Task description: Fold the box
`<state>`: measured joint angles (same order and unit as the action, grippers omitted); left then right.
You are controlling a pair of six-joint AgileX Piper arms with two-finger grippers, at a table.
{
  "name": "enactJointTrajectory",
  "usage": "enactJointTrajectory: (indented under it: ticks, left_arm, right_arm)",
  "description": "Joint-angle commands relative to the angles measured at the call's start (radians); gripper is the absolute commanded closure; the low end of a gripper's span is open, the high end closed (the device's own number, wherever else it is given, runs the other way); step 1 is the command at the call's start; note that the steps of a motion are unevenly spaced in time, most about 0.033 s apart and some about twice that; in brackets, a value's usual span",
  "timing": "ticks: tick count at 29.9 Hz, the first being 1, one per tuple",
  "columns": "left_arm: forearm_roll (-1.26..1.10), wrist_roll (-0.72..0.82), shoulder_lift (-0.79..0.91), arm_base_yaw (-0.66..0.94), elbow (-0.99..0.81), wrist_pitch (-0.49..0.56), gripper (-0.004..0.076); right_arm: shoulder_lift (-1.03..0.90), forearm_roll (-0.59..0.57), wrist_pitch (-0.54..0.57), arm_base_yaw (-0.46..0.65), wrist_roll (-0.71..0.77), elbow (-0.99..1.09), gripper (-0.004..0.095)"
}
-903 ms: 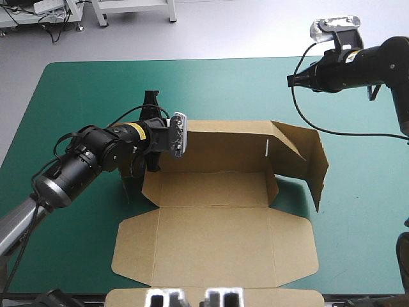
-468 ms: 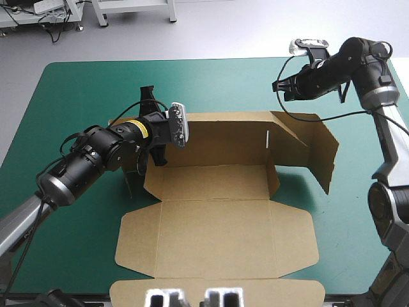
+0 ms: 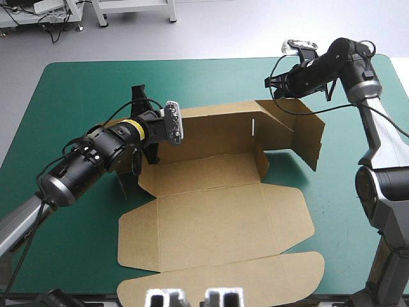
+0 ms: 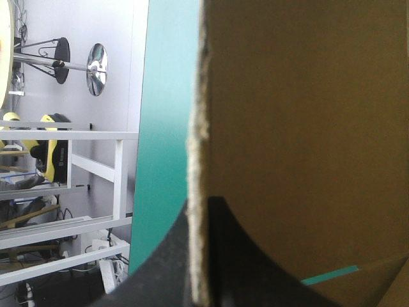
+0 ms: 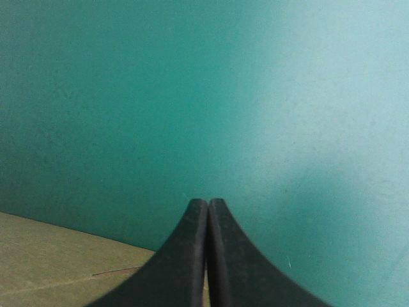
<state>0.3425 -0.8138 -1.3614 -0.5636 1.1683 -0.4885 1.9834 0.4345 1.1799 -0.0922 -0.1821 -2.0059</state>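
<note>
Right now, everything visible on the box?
The box is a cut sheet of brown board, half formed. Its base lies on the teal-green cover; the far wall stands upright, with a small slot near its right end, and the right end flap stands angled outward. Lid and tuck flap lie flat toward the near edge. The left end effector is shut on the far wall's top edge. The right end effector, shut, seems clear of it.

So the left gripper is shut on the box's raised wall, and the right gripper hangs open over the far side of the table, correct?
No: the right gripper is shut, not open. In the right wrist view its fingers meet in one pointed arch with nothing between them. The rest holds: the left gripper is shut on the box's raised wall.
</note>
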Motion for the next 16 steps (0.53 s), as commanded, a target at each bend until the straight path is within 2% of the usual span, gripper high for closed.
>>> enactJointTrajectory:
  ticks: [1, 4, 7, 10, 16]
  left_arm:
    - [0.06, 0.018, 0.033, -0.019, 0.001, 0.075, 0.0734]
    - [0.126, 0.025, 0.033, -0.03, -0.046, 0.079, 0.0734]
    - [0.247, 0.14, 0.033, -0.05, -0.091, 0.092, 0.0734]
    - [0.332, 0.24, 0.033, -0.052, -0.109, 0.119, 0.0734]
    - [0.358, 0.263, 0.033, -0.052, -0.109, 0.119, 0.0734]
  right_arm:
    - [-0.052, 0.04, -0.02, 0.008, -0.006, -0.034, 0.0927]
    - [-0.052, 0.038, 0.017, 0.008, -0.01, -0.034, 0.0927]
    - [-0.052, 0.038, 0.067, 0.008, -0.01, -0.016, 0.0927]
    - [-0.064, 0.069, 0.069, 0.008, -0.019, 0.039, 0.0927]
    - [-0.132, 0.077, 0.069, 0.008, -0.06, 0.157, 0.0928]
